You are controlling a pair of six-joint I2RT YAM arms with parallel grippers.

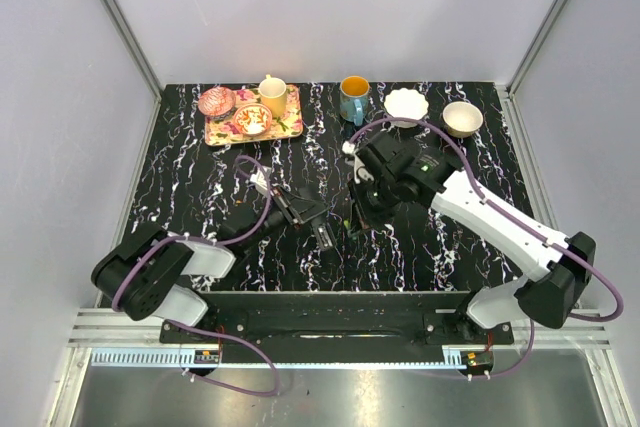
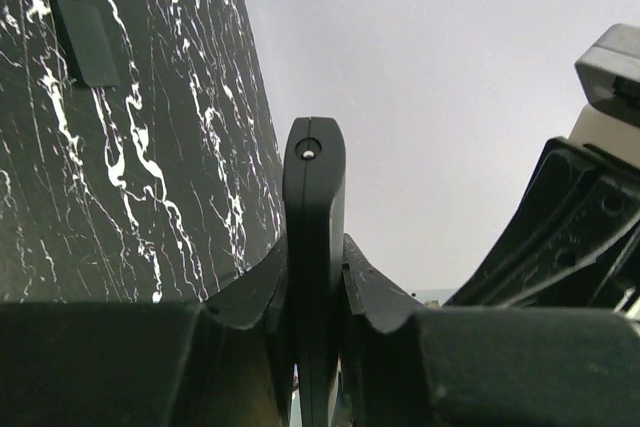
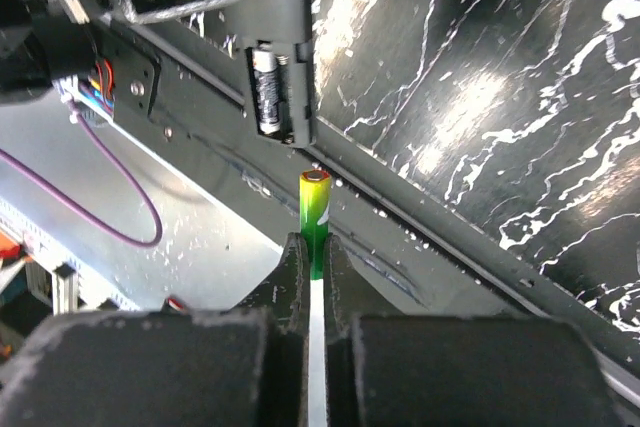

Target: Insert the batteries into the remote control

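Right wrist view: pinching a green battery (image 3: 315, 209) tight in the right gripper (image 3: 312, 252), holding its tip just short of the remote control (image 3: 285, 37) and its open bay, already housing a black battery (image 3: 266, 92). Left wrist view: clamping that remote edge-on in the left gripper (image 2: 314, 282), hovering over the near middle of the marbled table (image 2: 120, 147).

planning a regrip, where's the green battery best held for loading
Take the green battery by its rear half, pinched across the round sides, coming from the end away from the remote, as the right gripper does. Its free tip can enter the slot.
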